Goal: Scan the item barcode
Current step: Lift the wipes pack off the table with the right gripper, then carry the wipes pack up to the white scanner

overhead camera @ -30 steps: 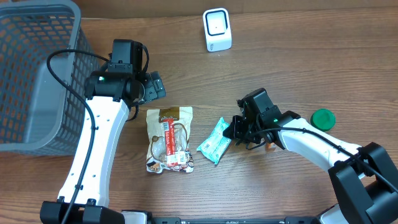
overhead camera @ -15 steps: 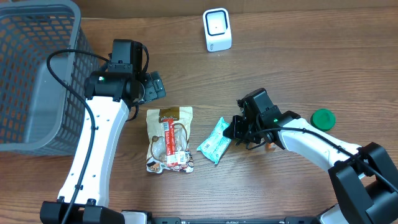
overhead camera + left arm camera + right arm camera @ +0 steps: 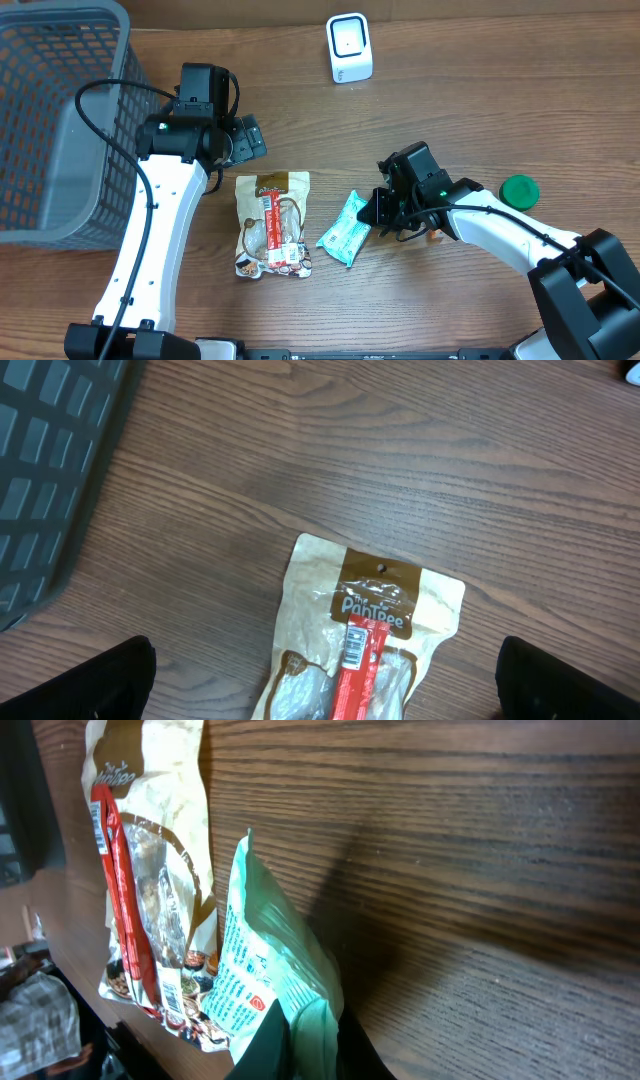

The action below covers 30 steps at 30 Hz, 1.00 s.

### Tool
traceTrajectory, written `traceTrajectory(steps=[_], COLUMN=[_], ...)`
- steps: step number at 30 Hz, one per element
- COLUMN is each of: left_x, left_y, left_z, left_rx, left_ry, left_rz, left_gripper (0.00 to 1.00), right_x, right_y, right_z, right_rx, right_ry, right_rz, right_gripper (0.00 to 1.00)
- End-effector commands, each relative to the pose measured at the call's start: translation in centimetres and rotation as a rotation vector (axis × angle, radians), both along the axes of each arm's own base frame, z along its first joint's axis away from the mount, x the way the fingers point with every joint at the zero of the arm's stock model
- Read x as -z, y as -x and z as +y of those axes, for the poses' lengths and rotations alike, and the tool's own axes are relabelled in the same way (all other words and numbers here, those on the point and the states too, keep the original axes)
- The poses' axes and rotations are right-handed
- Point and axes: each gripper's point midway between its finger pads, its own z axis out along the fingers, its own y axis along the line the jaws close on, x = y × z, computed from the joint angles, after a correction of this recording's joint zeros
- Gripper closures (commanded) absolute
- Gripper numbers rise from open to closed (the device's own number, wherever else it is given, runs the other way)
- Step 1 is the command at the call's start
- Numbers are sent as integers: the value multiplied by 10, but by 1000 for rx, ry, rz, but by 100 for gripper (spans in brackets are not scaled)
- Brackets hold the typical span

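Observation:
A mint-green packet [image 3: 345,229] lies tilted right of a tan snack pouch [image 3: 272,222] that has a red stick with a barcode [image 3: 354,645] on it. My right gripper [image 3: 373,211] is shut on the green packet's right end; in the right wrist view the packet [image 3: 262,960] is pinched between the dark fingers [image 3: 262,1058] of that gripper [image 3: 305,1055]. My left gripper [image 3: 246,139] hangs open just above the tan pouch's [image 3: 375,610] top edge and holds nothing. In its wrist view that gripper [image 3: 325,685] shows one dark fingertip [image 3: 105,682] in each bottom corner. A white scanner [image 3: 349,47] stands at the back.
A grey mesh basket [image 3: 55,120] fills the left side, close to the left arm. A green round lid [image 3: 519,190] lies at the right beside the right arm. Bare wood lies between the scanner and the packets.
The right gripper and the green packet have barely moved. The left arm has not moved.

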Motion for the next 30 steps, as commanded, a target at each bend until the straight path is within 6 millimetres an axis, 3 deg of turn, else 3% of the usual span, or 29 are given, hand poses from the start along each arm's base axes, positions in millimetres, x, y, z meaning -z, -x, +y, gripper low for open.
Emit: traceTrajectory(steps=[1, 6, 10, 14, 23, 25, 27, 30], left_x=[-5, -5, -5, -5, -5, -5, -5, -5], left_y=[-1, -1, -1, -1, -1, -1, -1, -1], left_z=[3, 3, 3, 3, 3, 3, 3, 3], left_rx=[10, 10, 10, 10, 10, 10, 10, 10], left_ry=[-21, -21, -21, -21, -21, -21, -21, -21], left_rz=[-10, -10, -10, -10, -10, -10, -10, -10], left_gripper=[0, 0, 0, 0, 0, 0, 0, 0], right_x=[-24, -45, -77, -127, -278, -304, -318, -321], right_y=[-13, -32, -52, -73, -130, -141, -149, -161], right_z=[8, 7, 0, -12, -49, -51, -46, -39], right_rx=[-36, -42, -83, -126, -77, -64, -107, -186], right_ry=[-53, -21, 90, 211, 470, 495, 510, 554], right_rz=[-84, -138, -231, -354, -805, -907, -1007, -1095], right_gripper=[96, 96, 96, 96, 96, 96, 96, 96])
